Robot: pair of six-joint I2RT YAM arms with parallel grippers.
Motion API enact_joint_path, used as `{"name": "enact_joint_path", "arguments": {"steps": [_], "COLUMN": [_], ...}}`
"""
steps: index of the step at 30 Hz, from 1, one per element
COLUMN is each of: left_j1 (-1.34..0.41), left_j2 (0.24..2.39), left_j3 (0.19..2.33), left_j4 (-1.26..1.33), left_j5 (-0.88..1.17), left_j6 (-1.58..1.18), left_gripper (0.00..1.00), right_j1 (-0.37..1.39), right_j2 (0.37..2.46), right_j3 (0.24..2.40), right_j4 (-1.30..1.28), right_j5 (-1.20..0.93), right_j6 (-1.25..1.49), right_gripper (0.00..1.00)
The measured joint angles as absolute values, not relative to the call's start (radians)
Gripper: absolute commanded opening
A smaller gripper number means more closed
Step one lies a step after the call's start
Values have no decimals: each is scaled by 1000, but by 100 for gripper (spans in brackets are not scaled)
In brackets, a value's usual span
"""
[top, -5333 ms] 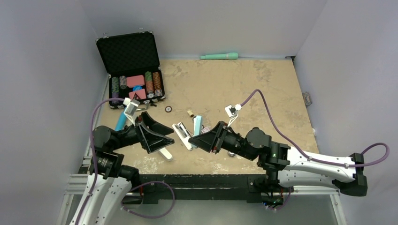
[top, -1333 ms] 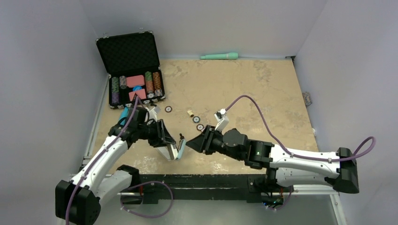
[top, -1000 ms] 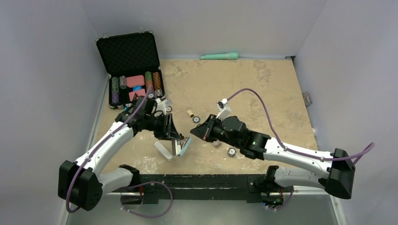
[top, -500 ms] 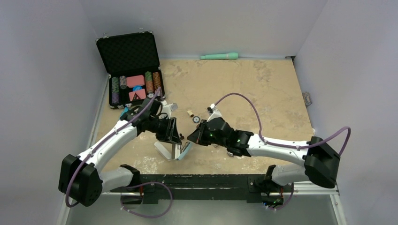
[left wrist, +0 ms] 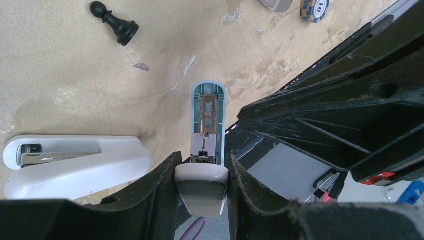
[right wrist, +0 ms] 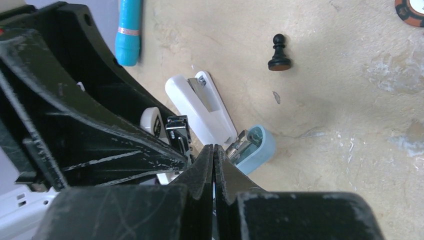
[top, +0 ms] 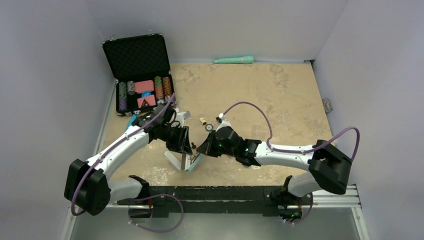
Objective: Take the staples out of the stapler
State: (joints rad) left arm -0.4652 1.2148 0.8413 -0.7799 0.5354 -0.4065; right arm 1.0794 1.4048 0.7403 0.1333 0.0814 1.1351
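A stapler with a light-blue cover (left wrist: pixel 208 115) hangs open, its metal staple channel showing. Its white end (left wrist: pixel 201 185) is clamped between the fingers of my left gripper (left wrist: pixel 201 160), just above the table. In the top view the stapler (top: pixel 196 161) sits near the front edge, below the left gripper (top: pixel 186 150). My right gripper (right wrist: pixel 213 149) is shut with nothing in it. Its tip sits right beside the blue cover (right wrist: pixel 255 145) and the metal part; whether it touches them I cannot tell. It comes in from the right in the top view (top: pixel 201 149).
A second, white stapler (left wrist: pixel 75 162) lies flat on the table left of the held one. A black pawn (right wrist: pixel 279 52) lies on its side close behind. Poker chips (top: pixel 210 127) lie mid-table, an open chip case (top: pixel 142 75) at back left, a teal marker (top: pixel 234 60) by the back wall.
The left gripper has taken the blue stapler from the right gripper and holds it at the front. Over the last second the shut right gripper moved left, up to the stapler.
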Motion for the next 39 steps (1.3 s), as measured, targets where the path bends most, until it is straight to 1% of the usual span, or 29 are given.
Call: {"name": "enact_joint_path", "arguments": {"steps": [7,30,39], "left_j1": [-465,-466,-466], "left_j2": [1216,1216,1216], "left_j3": [847,847,847], "left_j4": [-780,-780,-788], "left_j5": [526,519,508], "left_j6": [-400,-400,-400], "left_gripper": [0,0,0], "right_j1": [1093,1100,1139], "right_j2": [1484,1522,1570], "right_j3": [773,792,760], "right_j4": [157,170,195], "right_j5": [60,57,57], "right_j6": [1143,1149,1187], "right_gripper": [0,0,0]}}
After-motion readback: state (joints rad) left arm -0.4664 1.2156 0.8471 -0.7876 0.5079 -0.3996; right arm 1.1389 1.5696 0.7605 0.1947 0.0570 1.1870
